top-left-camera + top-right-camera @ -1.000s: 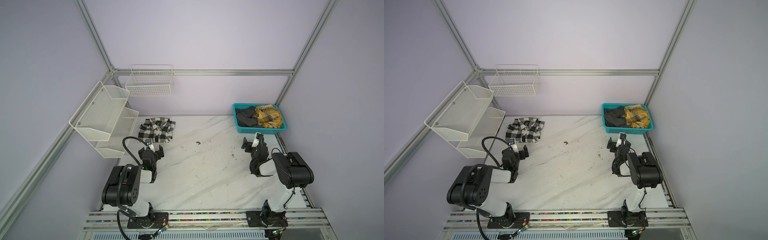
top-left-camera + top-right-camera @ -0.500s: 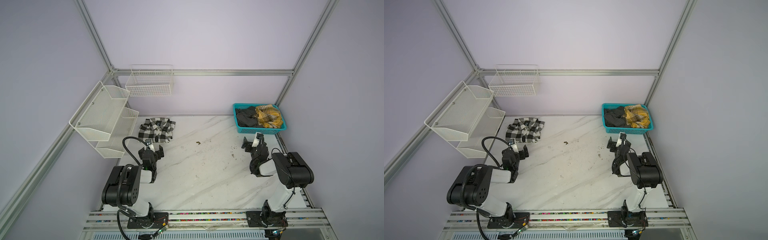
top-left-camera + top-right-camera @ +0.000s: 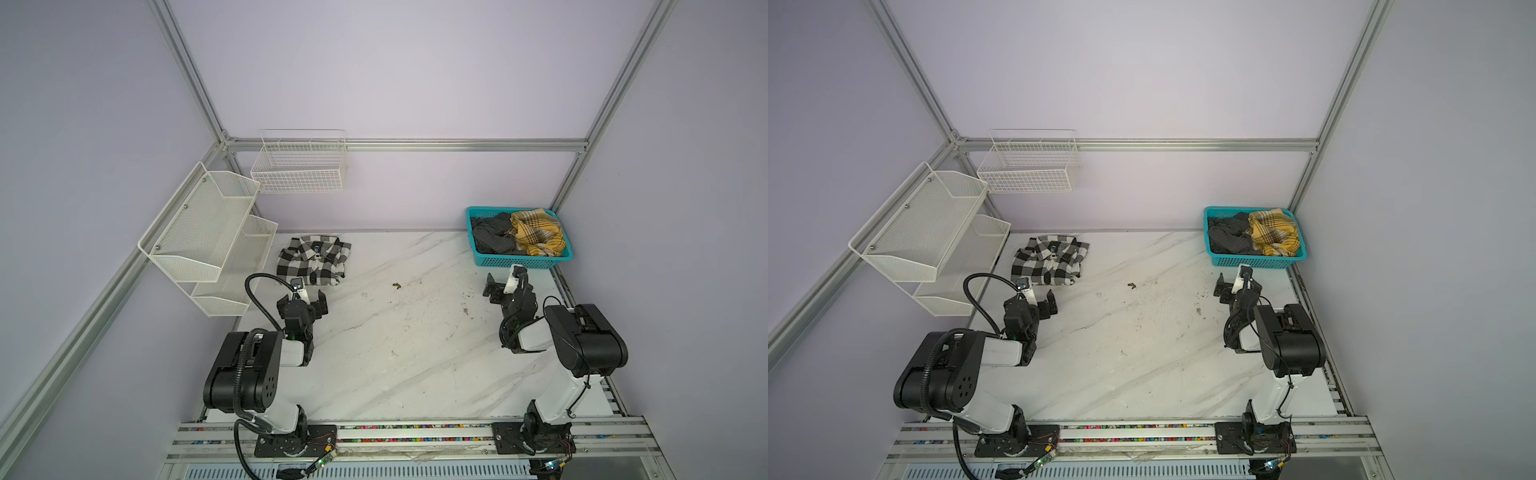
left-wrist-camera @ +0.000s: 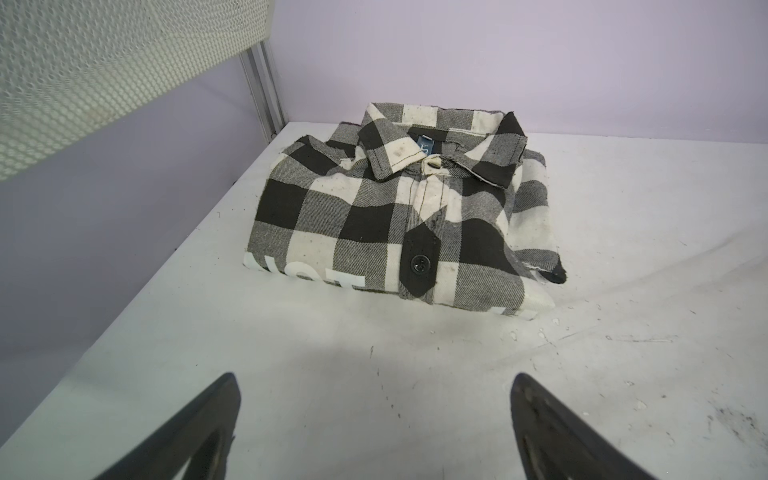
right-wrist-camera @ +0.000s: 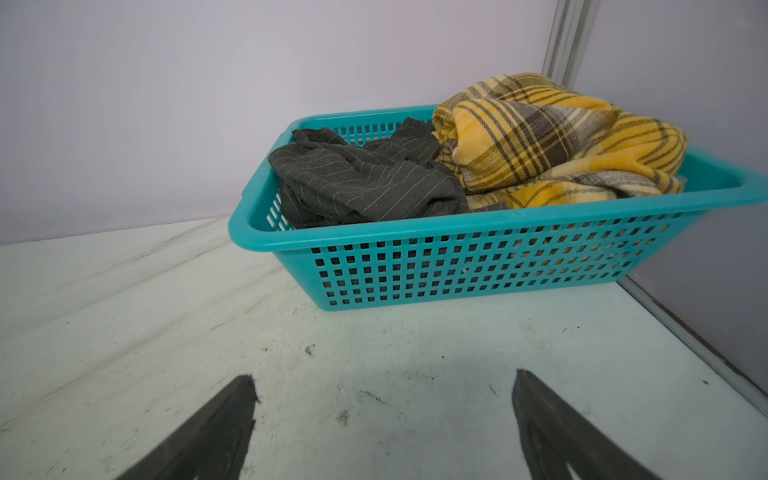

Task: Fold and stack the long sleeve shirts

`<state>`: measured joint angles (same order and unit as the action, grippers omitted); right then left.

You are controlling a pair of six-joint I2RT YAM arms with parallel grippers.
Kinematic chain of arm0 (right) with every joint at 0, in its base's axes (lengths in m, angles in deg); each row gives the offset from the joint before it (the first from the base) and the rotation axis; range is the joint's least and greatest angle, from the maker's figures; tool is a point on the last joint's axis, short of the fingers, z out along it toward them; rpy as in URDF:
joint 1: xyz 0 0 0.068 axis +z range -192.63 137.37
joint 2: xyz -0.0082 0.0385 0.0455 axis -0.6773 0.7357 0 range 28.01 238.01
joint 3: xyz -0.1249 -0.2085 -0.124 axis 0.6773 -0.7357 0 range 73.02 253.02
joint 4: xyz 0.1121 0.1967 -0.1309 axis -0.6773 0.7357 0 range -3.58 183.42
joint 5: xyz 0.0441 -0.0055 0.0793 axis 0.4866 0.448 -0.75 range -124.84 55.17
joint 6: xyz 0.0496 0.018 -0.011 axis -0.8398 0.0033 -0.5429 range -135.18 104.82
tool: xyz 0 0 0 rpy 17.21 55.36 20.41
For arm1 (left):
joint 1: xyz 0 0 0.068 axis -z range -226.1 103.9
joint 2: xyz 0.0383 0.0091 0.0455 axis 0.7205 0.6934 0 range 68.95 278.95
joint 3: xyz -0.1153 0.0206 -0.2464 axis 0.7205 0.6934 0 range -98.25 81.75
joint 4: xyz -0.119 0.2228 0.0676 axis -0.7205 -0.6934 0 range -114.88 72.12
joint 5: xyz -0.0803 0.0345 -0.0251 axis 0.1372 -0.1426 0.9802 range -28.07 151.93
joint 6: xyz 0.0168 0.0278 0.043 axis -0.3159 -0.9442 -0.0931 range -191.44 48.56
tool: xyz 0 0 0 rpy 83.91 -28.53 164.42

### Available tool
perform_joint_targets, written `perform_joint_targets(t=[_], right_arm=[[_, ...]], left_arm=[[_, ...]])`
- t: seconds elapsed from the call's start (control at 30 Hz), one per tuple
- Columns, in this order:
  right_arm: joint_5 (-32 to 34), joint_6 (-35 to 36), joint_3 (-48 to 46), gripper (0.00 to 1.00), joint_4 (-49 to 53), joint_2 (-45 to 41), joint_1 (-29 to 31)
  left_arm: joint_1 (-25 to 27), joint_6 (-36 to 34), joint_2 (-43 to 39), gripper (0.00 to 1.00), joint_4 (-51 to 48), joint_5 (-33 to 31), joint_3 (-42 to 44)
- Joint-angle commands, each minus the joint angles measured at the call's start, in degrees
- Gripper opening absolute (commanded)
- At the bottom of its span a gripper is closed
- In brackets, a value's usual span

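The folded black-and-white checked cloth shirt (image 4: pixel 395 224) lies near the far left corner of the white marbled table (image 3: pixel 395 332), just ahead of the left gripper (image 4: pixel 374 378), which like the right gripper (image 5: pixel 384 376) gapes empty; soft and light, it likely wants pinching at its folded edge.

Marble table (image 3: pixel 395 353), folded checked shirt (image 3: pixel 314 259), teal basket (image 3: pixel 523 262)

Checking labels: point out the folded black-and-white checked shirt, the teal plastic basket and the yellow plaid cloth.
folded black-and-white checked shirt (image 4: pixel 374 232), left wrist view, chest panel
teal plastic basket (image 5: pixel 457 266), right wrist view, near slotted wall
yellow plaid cloth (image 5: pixel 540 137), right wrist view, bunched top
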<state>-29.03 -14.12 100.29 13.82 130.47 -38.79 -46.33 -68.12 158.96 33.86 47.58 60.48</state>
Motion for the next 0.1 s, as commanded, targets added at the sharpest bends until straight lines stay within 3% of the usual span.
perform_joint_targets(t=[0.0,0.07], right_arm=[[0.02,1.91,-0.25,0.97,-3.36,-0.4,0.2],[-0.53,1.96,-0.28,0.97,-3.0,-0.54,0.21]], left_arm=[[0.13,-1.29,-0.15,1.0,3.1,-0.86,0.03],[0.14,-1.28,-0.22,1.0,3.1,-0.83,0.02]])
